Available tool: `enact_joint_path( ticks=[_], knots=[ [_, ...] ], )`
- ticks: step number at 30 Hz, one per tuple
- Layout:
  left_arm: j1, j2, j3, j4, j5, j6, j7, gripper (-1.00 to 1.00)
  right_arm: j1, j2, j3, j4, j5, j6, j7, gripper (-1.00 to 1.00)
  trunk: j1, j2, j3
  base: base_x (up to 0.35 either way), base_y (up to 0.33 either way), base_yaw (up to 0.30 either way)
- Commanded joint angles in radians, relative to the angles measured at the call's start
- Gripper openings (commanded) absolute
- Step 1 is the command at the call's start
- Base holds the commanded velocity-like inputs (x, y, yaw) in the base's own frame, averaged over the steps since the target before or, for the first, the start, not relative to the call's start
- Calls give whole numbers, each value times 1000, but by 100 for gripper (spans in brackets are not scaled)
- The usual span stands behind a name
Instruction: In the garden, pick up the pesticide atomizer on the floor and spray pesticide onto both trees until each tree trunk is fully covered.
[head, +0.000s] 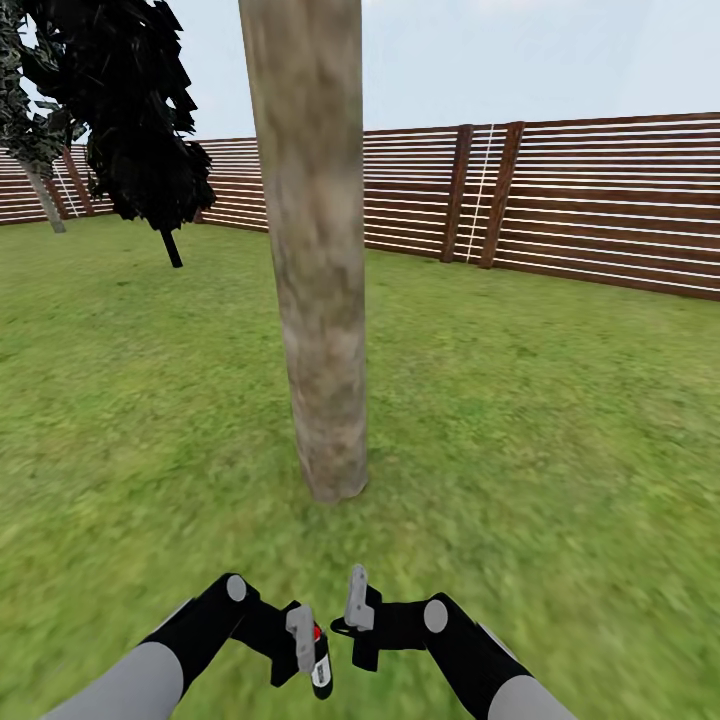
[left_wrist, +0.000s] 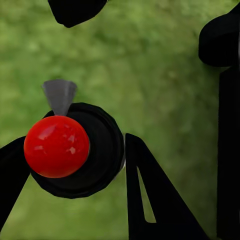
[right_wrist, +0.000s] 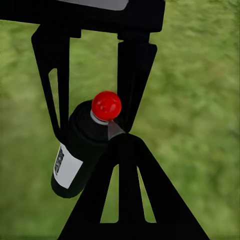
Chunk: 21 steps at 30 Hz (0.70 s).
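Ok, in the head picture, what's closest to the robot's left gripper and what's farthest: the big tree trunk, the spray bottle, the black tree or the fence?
1. Pesticide atomizer: held in the left gripper.
2. Tree trunk: straight ahead on the lawn.
3. Black tree: farther back, to the left.
4. Fence: at the back edge of the lawn.

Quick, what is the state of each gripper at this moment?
Left gripper: closed on the small dark bottle with round red top, the pesticide atomizer.
Right gripper: holds nothing; open or shut cannot be told.
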Motion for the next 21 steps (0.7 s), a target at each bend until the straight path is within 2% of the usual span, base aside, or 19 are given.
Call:
enact_joint_path(
  ticks=[1,6,10,21],
  knots=[
    [0,-1,0,0,1,0,-1,-100,0,0,0,0,0,0,0,-100,0,0,0,0,0,0],
    [1,-14,0,0,2,-7,-4,-100,0,0,0,1,1,0,-1,-100,0,0,0,0,0,0],
    [0,-16,1,2,6,-63,-4,-100,0,0,0,2,1,0,-1,-100,0,0,0,0,0,0],
    [-1,-16,3,4,6,-67,0,-100,0,-1,0,2,2,0,-1,-100,0,0,0,0,0,0]
  ],
)
